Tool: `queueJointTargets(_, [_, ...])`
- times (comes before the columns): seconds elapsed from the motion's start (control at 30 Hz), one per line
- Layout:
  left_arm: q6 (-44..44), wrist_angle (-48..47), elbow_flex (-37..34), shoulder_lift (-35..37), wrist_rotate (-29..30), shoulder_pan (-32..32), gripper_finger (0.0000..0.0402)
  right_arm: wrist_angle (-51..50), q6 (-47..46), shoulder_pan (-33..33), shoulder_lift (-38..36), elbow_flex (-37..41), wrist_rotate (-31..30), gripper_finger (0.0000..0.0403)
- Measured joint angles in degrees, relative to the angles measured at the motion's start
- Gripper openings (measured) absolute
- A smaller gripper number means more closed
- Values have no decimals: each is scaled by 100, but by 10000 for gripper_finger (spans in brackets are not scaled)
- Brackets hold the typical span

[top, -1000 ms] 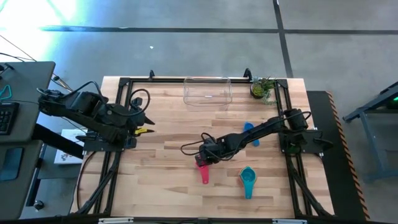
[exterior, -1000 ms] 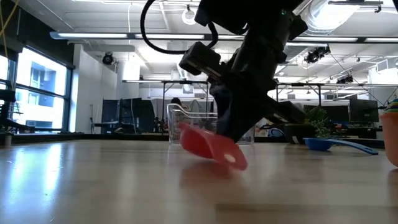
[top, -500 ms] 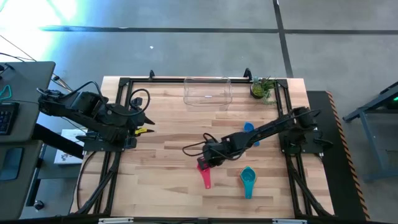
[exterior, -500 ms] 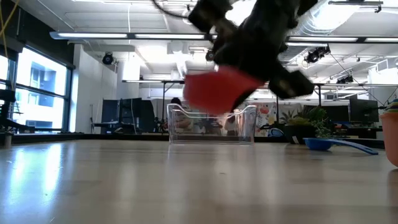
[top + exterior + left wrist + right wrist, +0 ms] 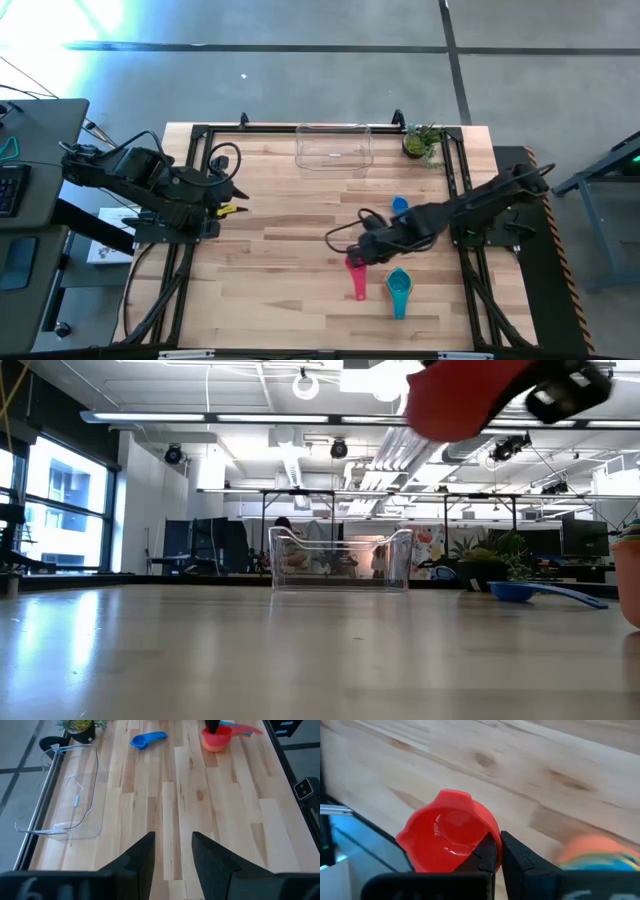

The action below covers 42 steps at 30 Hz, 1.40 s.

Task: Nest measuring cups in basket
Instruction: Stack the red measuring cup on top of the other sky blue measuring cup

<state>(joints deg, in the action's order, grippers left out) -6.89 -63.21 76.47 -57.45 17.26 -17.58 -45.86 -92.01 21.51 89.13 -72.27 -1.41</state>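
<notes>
My right gripper is shut on a red measuring cup and holds it above the table's near middle. The cup shows high up in the low view. Just to its right stands a stack of cups, teal from above and orange-red at the side. A blue cup lies on the table farther back. The clear basket stands at the far edge. My left gripper is open and empty at the table's left. My right gripper pinches the red cup's wall at the rim, one finger seemingly inside the bowl and one outside. The fingers slant down from the table's right. The cup is lifted clear, its handle pointing toward the near edge.
A small potted plant stands at the far right corner, beside the basket. Black frame rails run along the table's left, right and far edges. Bare wood lies between the left arm and the cups.
My right gripper has risen with the red cup, which was touching the table and now hangs clear. It has carried the cup toward the table's right edge, closer to the teal-topped stack. The gripper has stayed shut on the cup.
</notes>
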Motion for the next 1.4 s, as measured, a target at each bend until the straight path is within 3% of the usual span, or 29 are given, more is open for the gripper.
queueJointTargets(0.33, [1,1,0,0,17,0,117,-1633,-1683,945,-427,0,-202,4])
queueJointTargets(0.63, [8,1,0,-2,16,0,117,-2156,-3540,2087,-404,0,-431,4])
queueJointTargets(0.83, [56,2,0,-24,15,0,117,-2294,-3661,2311,-350,0,-422,4])
queueJointTargets(1.4, [111,4,2,-254,8,0,117,-2239,-3005,1796,74,0,-120,4])
